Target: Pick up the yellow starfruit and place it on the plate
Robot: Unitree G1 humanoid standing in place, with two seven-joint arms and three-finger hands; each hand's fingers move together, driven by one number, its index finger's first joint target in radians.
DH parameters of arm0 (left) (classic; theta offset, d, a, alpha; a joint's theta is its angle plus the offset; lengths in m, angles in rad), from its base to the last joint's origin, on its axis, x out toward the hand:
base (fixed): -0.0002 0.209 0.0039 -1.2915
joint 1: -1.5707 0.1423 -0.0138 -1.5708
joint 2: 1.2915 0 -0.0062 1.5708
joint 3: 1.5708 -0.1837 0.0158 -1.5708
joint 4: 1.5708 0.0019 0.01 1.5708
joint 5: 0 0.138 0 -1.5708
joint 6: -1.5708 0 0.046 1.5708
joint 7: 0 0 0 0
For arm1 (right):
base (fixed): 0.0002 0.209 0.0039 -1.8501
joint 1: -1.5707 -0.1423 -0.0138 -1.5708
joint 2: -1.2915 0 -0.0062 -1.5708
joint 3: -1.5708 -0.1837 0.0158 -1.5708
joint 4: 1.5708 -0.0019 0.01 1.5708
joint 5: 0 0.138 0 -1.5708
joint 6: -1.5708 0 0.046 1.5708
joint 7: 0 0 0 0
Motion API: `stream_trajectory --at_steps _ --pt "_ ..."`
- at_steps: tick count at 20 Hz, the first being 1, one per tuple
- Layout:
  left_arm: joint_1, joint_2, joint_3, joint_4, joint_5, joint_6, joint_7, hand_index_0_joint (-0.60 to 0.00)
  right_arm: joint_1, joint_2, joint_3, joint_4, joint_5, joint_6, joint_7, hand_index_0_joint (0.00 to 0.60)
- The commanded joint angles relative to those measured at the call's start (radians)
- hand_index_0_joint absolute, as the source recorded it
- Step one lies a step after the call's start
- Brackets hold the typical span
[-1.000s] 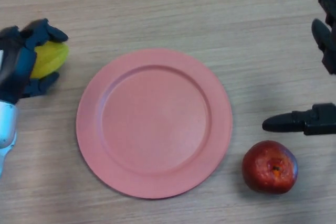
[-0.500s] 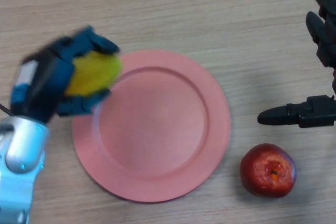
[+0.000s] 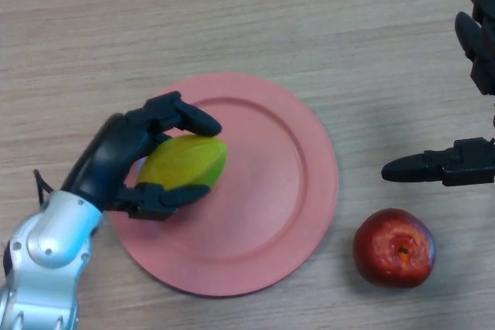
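The yellow starfruit (image 3: 186, 161) is held in my left hand (image 3: 124, 156), whose fingers and thumb curl round it. The hand and fruit are over the left part of the pink plate (image 3: 286, 191), low above it or touching it; I cannot tell which. My right hand (image 3: 464, 168) is at the right edge of the view, fingers straight and spread, holding nothing.
A red apple (image 3: 394, 247) lies on the wooden table (image 3: 247, 13) just right of the plate's lower rim, below my right hand's thumb.
My left hand has carried the starfruit from the table's left side rightwards onto the left part of the plate. The right hand has barely moved.
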State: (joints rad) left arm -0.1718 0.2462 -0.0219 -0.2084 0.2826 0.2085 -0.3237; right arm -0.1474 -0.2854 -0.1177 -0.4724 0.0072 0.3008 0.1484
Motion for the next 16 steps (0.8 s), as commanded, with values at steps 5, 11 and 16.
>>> stream_trajectory --at_steps 5,11,16 --pt "-0.057 -0.003 -0.001 -0.016 0.033 -0.096 0.108 0.0 -0.029 -0.04 -0.063 -0.03 0.009 -0.178 -0.009 0.0" --pt "-0.099 0.033 0.057 -0.009 0.055 -0.141 0.107 0.0 -0.027 -0.043 -0.07 -0.065 0.028 -0.133 -0.002 0.0" --pt "-0.138 0.104 0.17 0.008 -0.13 -0.305 0.112 0.0 -0.021 -0.041 -0.071 -0.045 0.012 -0.164 -0.007 0.0"
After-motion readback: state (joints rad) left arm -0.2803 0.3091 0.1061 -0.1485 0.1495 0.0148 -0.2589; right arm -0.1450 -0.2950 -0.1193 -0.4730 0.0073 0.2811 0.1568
